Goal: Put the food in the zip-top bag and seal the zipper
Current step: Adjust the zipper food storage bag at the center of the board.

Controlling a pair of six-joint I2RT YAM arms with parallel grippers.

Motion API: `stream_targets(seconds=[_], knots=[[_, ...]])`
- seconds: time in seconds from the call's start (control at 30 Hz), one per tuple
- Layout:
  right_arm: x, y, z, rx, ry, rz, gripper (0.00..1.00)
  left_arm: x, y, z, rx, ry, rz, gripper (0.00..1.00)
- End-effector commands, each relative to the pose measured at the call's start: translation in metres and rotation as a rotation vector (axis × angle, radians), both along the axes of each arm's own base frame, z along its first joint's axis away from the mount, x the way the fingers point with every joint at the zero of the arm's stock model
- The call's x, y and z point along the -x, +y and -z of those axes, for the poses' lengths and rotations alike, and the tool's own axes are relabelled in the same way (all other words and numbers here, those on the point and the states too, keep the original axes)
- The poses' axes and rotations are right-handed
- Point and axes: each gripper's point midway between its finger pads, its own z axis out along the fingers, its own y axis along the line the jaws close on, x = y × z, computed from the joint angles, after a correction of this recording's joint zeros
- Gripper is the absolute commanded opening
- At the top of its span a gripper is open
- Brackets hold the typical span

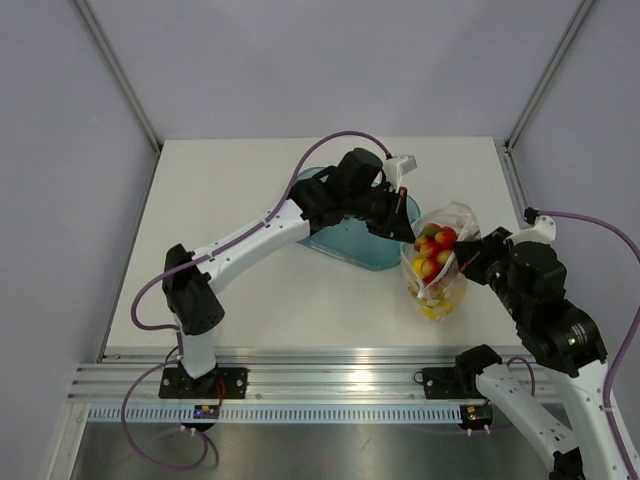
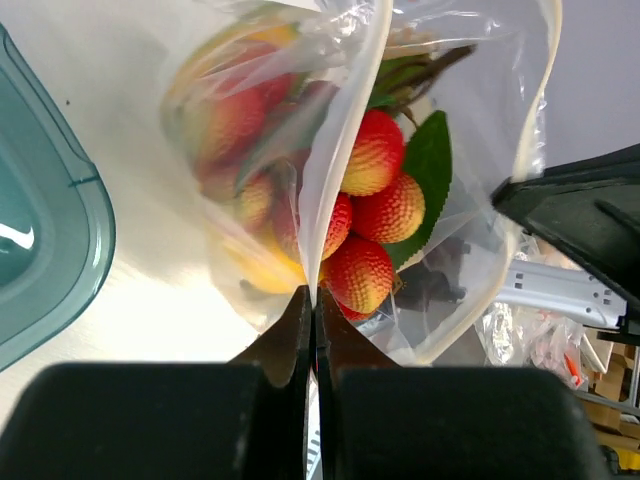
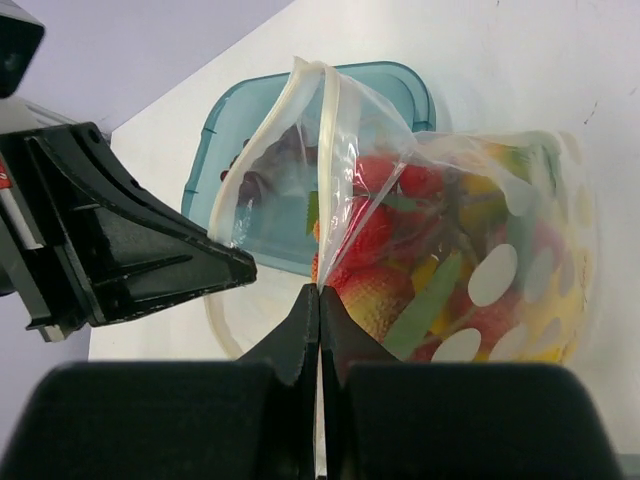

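Observation:
The zip-top bag [image 1: 437, 262] hangs between my two grippers, clear with white dots [image 3: 495, 275]. The food [image 1: 434, 250] is inside it: red and yellow lychees, a green leaf [image 2: 430, 165] and yellow pieces [image 1: 432, 308]. My left gripper [image 2: 313, 295] is shut on one lip of the bag's mouth. My right gripper [image 3: 320, 292] is shut on the opposite lip. The pale zipper [image 3: 322, 120] runs along the mouth edge, and the mouth gapes between the two lips [image 2: 535, 130]. No slider tab shows.
A translucent teal tray [image 1: 345, 240] sits just left of the bag, under the left arm's wrist. The right gripper's black finger [image 2: 580, 215] shows close by in the left wrist view. Frame posts stand at the table's back corners.

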Motion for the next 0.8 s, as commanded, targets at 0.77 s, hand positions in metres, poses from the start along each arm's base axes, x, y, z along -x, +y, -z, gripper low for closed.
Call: stream_targets(seconds=[0.77], knots=[[-0.003,-0.013,0.033,0.069,0.035,0.057,0.0,0.006,-0.047,0.016,0.062,0.059,0.11,0.0]])
